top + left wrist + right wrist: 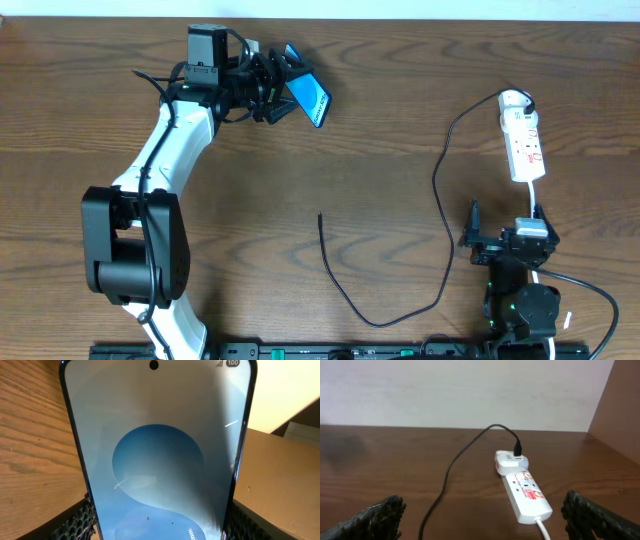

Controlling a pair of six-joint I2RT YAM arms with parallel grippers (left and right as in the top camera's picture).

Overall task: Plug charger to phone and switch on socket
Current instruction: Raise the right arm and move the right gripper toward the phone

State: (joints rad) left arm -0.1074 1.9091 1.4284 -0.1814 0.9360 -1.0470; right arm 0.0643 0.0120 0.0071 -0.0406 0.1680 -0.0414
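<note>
Nearest the lens in the left wrist view, the phone [160, 460] fills the frame. It is clamped by its long edges in the left claw [280, 88] and held clear of the tabletop [400, 100] at the overhead frame's upper left. There its long axis runs upper left to lower right. The camera end is nearer the wrist, so the port edge is judged to point outward. The right claw [487, 522] stands wide and empty, facing the socket [525, 492]. The charger [437, 190] ends mid-frame, its tip [320, 216] pointing up-frame. Recommended: grasp close behind the tip and keep the port edge outward for mating.
</note>
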